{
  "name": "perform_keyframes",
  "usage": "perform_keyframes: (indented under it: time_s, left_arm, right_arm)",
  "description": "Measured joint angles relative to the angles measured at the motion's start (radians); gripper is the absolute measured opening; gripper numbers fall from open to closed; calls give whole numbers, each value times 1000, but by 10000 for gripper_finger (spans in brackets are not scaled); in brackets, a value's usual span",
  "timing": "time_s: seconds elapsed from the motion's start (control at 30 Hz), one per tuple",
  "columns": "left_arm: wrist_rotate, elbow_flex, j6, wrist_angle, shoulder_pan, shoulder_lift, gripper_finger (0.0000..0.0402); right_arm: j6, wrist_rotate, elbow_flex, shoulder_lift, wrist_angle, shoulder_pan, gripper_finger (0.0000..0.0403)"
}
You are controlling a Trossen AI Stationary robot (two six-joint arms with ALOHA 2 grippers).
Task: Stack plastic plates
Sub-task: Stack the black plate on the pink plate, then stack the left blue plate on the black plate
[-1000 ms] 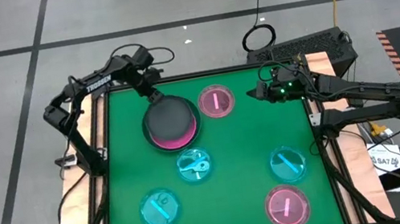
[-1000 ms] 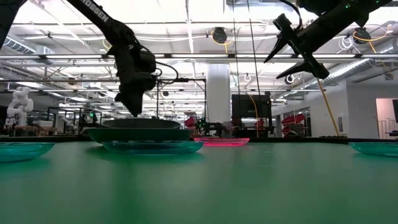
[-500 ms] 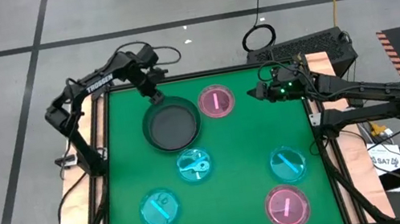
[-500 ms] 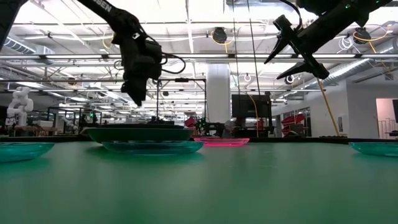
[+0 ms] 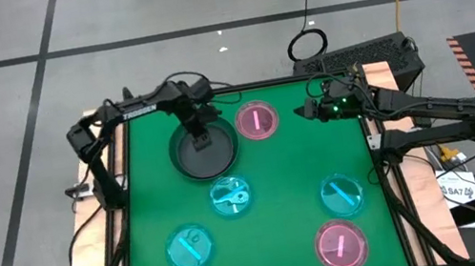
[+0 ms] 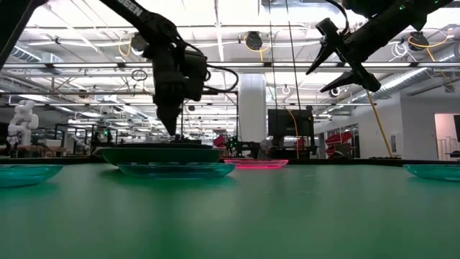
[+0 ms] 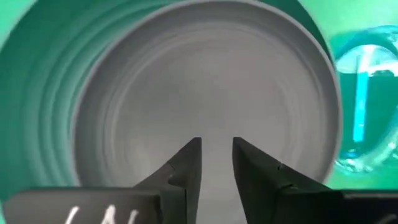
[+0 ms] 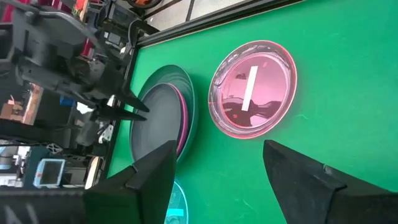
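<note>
Plates lie scattered over the green table [image 5: 354, 133]: a dark grey plate [image 5: 205, 151] at the back left tops a pile with a pink rim [image 8: 182, 121] showing under it. The left gripper [image 7: 216, 152] hangs just above its middle, fingers drawn narrow and empty, probably to press the pile level. Beside it sits a translucent pink plate [image 5: 257, 121]. The right gripper [image 6: 343, 52] waits high at the back right, partly open, clear of the work.
</note>
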Motion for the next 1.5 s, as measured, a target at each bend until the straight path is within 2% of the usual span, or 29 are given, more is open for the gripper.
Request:
perform_keyframes:
  time_s: [0.3,0.63,1.0,1.2,1.5]
  left_arm:
    - [-104,0,0,64,-11,124,85]
    - [-191,2,-24,92,23,135,84]
    - [-165,34,-91,76,19,142,84]
    - [-152,126,-124,-1,-1,140,84]
    - [-131,393,-257,-225,-41,138,84]
  right_arm:
    - [-3,0,0,0,-32,0,233]
    - [-7,-1,0,0,-41,0,233]
    - [-14,0,0,0,-41,0,233]
    - [-14,0,0,0,-41,0,233]
    - [-33,-18,0,0,-41,0,233]
